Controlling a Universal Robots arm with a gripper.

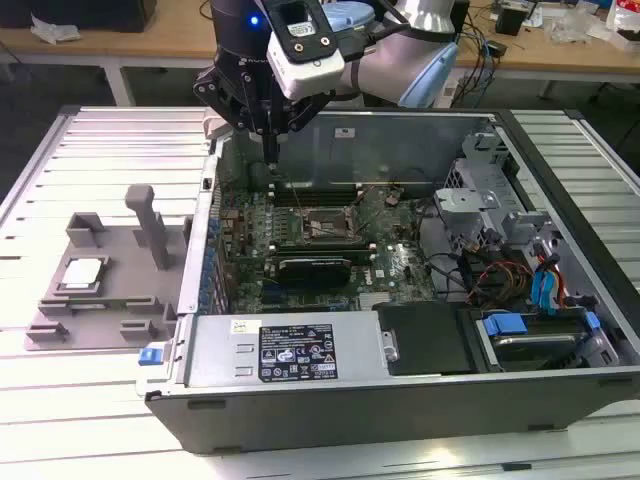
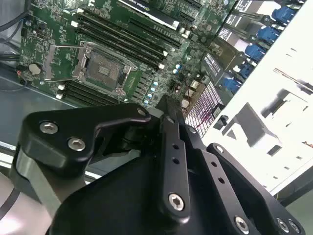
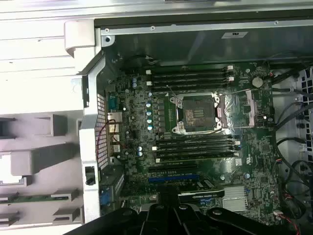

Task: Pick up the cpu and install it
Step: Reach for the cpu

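The cpu (image 1: 83, 272), a small silver-topped square chip, lies flat in a recess of the grey fixture (image 1: 105, 300) at the exterior view's left, outside the computer case. My gripper (image 1: 270, 150) hangs over the case's back left corner, well away from the cpu, its black fingers (image 2: 170, 122) drawn together with nothing seen between them. The motherboard socket (image 1: 325, 225) sits in the middle of the green board. Both wrist views show this socket (image 2: 102, 68) (image 3: 198, 113) uncovered, with its metal frame and lever swung up.
The open case (image 1: 400, 350) has tall metal walls around the board. Memory slots (image 3: 193, 78) flank the socket, a graphics card (image 1: 315, 268) lies in front of it, and drive bays with cables (image 1: 520, 280) fill the right. A grey upright post (image 1: 155, 230) stands on the fixture.
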